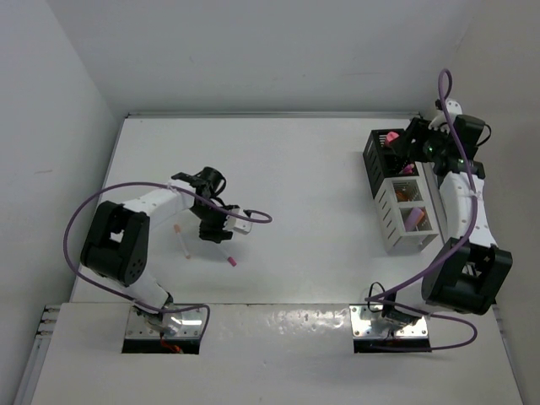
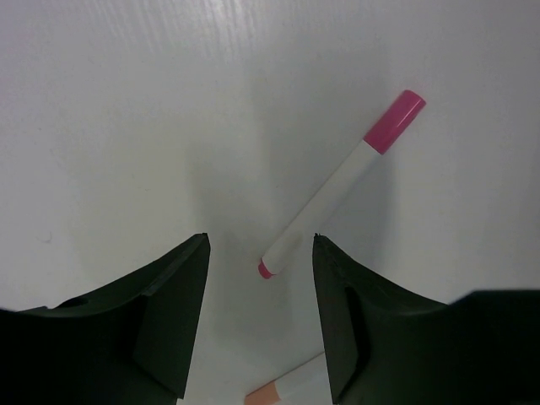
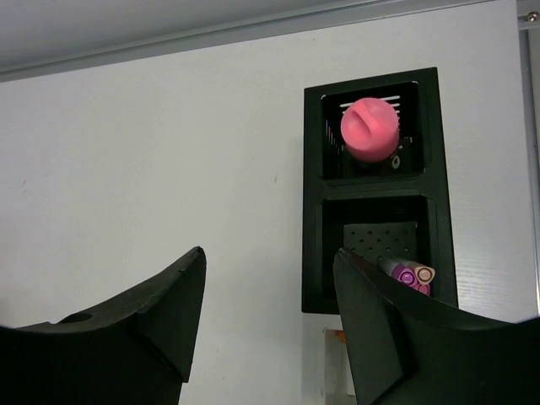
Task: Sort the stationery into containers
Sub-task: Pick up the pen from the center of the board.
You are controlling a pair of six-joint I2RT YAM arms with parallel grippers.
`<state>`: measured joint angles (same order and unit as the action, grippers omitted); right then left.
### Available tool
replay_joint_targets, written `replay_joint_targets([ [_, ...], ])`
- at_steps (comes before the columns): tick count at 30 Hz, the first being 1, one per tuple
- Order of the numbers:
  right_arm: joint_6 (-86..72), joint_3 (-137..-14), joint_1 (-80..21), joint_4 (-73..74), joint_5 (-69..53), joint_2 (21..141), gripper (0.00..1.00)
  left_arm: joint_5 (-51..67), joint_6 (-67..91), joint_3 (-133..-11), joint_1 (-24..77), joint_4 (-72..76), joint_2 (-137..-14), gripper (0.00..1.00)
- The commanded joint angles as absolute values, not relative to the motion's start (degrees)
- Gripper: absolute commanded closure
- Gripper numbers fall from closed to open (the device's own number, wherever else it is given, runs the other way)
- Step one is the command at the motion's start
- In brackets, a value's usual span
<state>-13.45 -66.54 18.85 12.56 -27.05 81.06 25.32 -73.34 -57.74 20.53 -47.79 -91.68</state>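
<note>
Left tool (image 2: 261, 240) spread, white pink-capped pen (image 2: 333, 190) flat, near end between its tips, untouched.

Your left arm (image 1: 156, 201) folds at the elbow and reaches forward and inward, wrist tipped down, the left gripper (image 2: 260, 245) facing mostly down with its jaws partly apart. Your right arm (image 1: 460, 202) stretches long toward the far right, the right gripper (image 3: 270, 253) angled downward, jaws parted and holding nothing.
</note>
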Motion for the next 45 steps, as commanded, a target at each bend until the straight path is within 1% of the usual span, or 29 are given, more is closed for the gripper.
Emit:
replay_joint_targets([
  [1,-13.45,-66.18,18.89,12.92,-28.48,79.63,0.39,25.49,-79.45,-57.13,20.56,-49.39,-92.55,0.42],
  [5,-13.45,-66.01,19.69,13.27,-28.83,79.89,0.38,24.61,-80.07,-56.17,21.09,-49.48,-93.25,0.43],
  [11,-13.97,-65.57,19.86,13.1,-29.44,79.63,0.38,22.24,-79.28,-52.66,23.28,-45.89,-94.13,0.43],
  [15,-14.59,-64.78,19.86,12.83,-29.88,79.02,0.39,19.69,-77.87,-50.72,25.04,-42.9,-96.06,0.5],
  [18,-15.37,-64.34,19.78,13.27,-31.11,78.31,0.38,17.93,-76.21,-49.05,26.71,-39.83,-97.38,0.61],
  [19,-15.73,-64.25,19.6,13.45,-31.46,78.22,0.38,16.97,-74.37,-48.7,27.24,-38.94,-97.82,0.69],
  [21,-16.34,-63.99,19.16,14.24,-32.34,77.87,0.38,16.26,-72.34,-48.69,28.73,-36.66,-98.43,0.79],
  [22,-16.7,-63.72,18.73,14.33,-32.6,77.18,0.39,16.17,-69.98,-49.3,29.18,-36.3,-98.79,0.89],
  [24,-18.27,-62.14,17.59,13.89,-33.66,76.12,0.39,17.22,-66.9,-51.32,29.97,-35.86,-99.23,0.96],
  [25,-19.15,-60.22,17.14,13.63,-33.84,74.81,0.39,18.97,-61.93,-54.46,30.06,-35.77,-99.66,1.0],
  [27,-22.04,-57.93,15.39,11.08,-35.41,73.13,0.39,22.74,-55.93,-59.47,30.15,-36.82,-102.11,1.0],
  [28,-22.76,-56.18,14.68,9.86,-36.29,71.65,0.39,24.68,-49.89,-65.68,29.8,-39.0,-103.0,1.0],
  [29,-23.55,-55.55,13.81,9.23,-36.73,70.85,0.39,27.31,-46.27,-68.79,29.53,-39.89,-103.96,1.0],
  [30,-25.03,-54.94,11.71,8.88,-37.61,70.4,0.38,34.12,-40.14,-71.78,29.1,-40.69,-105.11,1.0],
  [31,-25.66,-54.41,10.65,8.53,-38.05,69.53,0.38,37.84,-36.95,-75.98,28.83,-40.78,-105.47,1.0],
  [32,-26.45,-54.32,9.33,8.09,-38.06,69.35,0.38,41.53,-33.35,-77.24,28.13,-39.82,-105.47,1.0],
  [33,-27.67,-54.4,6.53,8.0,-38.06,69.26,0.37,48.1,-26.79,-77.69,27.95,-38.25,-104.86,1.0],
  [34,-28.21,-54.84,5.29,8.17,-37.62,69.34,0.37,50.16,-23.41,-77.52,28.04,-33.01,-104.16,1.0],
  [36,-29.44,-55.98,1.43,9.49,-37.62,70.22,0.35,53.42,-13.42,-75.42,28.47,-27.01,-101.01,1.0],
  [37,-29.79,-57.03,0.54,10.01,-37.53,70.66,0.35,53.87,-10.4,-74.45,28.74,-20.89,-99.86,1.0],
  [39,-31.37,-57.65,-3.76,9.58,-37.53,71.54,0.34,55.45,-1.9,-72.43,28.74,-15.41,-97.4,1.0],
  [40,-31.81,-58.09,-4.82,8.71,-37.36,71.72,0.33,56.15,-0.63,-72.25,28.65,-12.25,-97.03,1.0],
  [45,-33.22,-60.46,-11.94,8.0,-35.42,74.87,0.31,62.13,10.17,-70.59,27.51,-5.82,-96.42,1.0],
])
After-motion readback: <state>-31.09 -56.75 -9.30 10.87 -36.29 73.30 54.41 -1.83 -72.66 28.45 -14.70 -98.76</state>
